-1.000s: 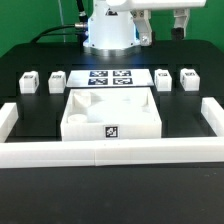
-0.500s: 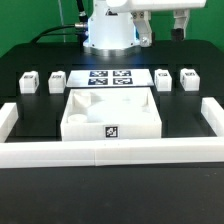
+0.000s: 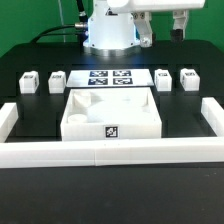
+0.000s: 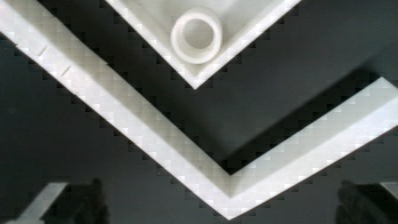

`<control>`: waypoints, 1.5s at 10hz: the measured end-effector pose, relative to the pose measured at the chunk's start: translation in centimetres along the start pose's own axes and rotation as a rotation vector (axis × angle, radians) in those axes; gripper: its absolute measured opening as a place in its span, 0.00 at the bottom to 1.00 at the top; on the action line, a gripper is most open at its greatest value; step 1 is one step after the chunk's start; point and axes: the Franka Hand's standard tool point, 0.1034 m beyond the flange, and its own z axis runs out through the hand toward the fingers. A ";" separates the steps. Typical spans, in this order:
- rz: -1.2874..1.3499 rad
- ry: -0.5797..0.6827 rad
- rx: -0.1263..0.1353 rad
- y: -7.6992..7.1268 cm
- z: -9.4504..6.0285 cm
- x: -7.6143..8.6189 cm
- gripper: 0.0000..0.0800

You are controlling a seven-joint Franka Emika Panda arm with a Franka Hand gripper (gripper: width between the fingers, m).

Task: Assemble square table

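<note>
Exterior view is showing a black desk (image 3: 30,110) lying inside a white border wall (image 3: 110,152), with green ground (image 3: 14,30) beyond. Going from the exterior view's left, a far-left leg block (image 3: 28,82) and an inner-left leg block (image 3: 57,79) are standing apart. The marker board (image 3: 110,78) is lying mid-desk, with the square tabletop (image 3: 85,125) sitting just before it. An inner-right leg block (image 3: 163,78) and a far-right leg block (image 3: 188,79) are following. The claw (image 3: 165,20) is hanging above, spread wide and gripping nothing.

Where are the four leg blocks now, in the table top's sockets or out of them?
Out. The leg blocks stand two at each side of the marker board, apart from the table top.
</note>
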 end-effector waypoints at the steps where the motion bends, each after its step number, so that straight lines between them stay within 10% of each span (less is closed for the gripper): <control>1: -0.045 -0.009 0.004 -0.9 0.1 -1.2 0.81; 5: -0.649 -0.029 -0.024 -1.9 1.5 -9.5 0.81; 7: -0.724 -0.044 0.001 -1.3 3.3 -12.4 0.81; 12: -0.484 -0.071 0.083 -5.1 8.2 -13.0 0.81; 15: -0.480 -0.076 0.093 -5.3 8.6 -13.4 0.81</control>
